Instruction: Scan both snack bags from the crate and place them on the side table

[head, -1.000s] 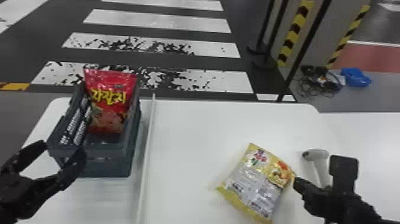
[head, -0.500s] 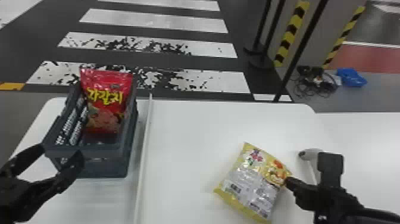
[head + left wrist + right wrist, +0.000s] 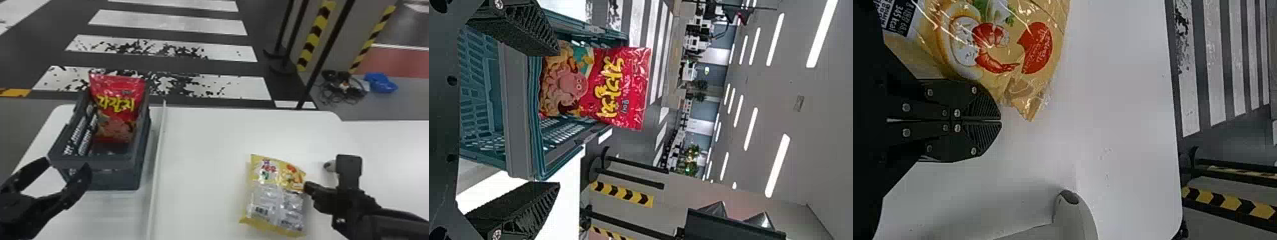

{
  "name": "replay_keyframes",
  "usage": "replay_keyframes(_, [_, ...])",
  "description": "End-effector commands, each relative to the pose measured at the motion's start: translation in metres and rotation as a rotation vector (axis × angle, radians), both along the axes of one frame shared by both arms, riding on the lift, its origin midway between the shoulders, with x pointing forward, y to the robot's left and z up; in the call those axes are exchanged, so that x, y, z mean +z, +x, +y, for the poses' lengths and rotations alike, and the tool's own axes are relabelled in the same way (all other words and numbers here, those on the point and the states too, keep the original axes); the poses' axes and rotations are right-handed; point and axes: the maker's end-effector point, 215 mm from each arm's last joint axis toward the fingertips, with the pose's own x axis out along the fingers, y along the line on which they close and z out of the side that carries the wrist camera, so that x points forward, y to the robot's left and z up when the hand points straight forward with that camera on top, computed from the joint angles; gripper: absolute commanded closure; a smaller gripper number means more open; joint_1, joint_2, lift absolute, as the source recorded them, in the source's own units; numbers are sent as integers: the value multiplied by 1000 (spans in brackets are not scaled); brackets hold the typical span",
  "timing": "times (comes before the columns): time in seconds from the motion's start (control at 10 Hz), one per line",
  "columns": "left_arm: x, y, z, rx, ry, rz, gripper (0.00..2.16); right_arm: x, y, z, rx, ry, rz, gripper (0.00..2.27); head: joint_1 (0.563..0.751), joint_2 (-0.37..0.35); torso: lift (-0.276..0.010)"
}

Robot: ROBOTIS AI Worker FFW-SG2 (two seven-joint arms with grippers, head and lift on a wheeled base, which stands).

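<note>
Since the earlier frame my right claw (image 3: 1001, 121) has come leftward, and the yellow-and-silver plastic snack bag (image 3: 276, 194) has swung round on the smooth white tabletop (image 3: 207, 143), its barcode facing up. I judge I'm nudging it into place, whether for scanning or setting down I can't say. That claw's fingers are pressed together, gripping nothing, at the bag's edge. The dark grey slatted plastic crate (image 3: 92, 162) holds the red glossy snack bag (image 3: 118, 108), upright and leaning at its far end; that one remains to be done. My left claw (image 3: 67, 162) waits open at the crate's near side. The pale rounded handheld device (image 3: 1075, 220), probably the scanner, lies near my right claw.
</note>
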Motion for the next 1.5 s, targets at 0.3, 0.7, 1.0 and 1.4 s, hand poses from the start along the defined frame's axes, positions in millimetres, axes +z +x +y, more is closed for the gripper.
replay_keyframes(0.3, [-2,-1,0,-2,0,5,70,2,18,7,19,-9,-7,2263,695,-116,-95])
replay_keyframes(0.7, [-3,-2,-1,-3,-1,6,70,2,20,7,25,-17,-7,2263,695,-109,-95])
replay_keyframes(1.0, [-3,-4,-1,-6,2,8,70,2,20,5,24,-27,-5,2263,695,-112,-95])
replay_keyframes(1.4, [-4,-5,-2,-9,3,10,70,2,23,7,31,-29,-10,2263,695,-115,-95])
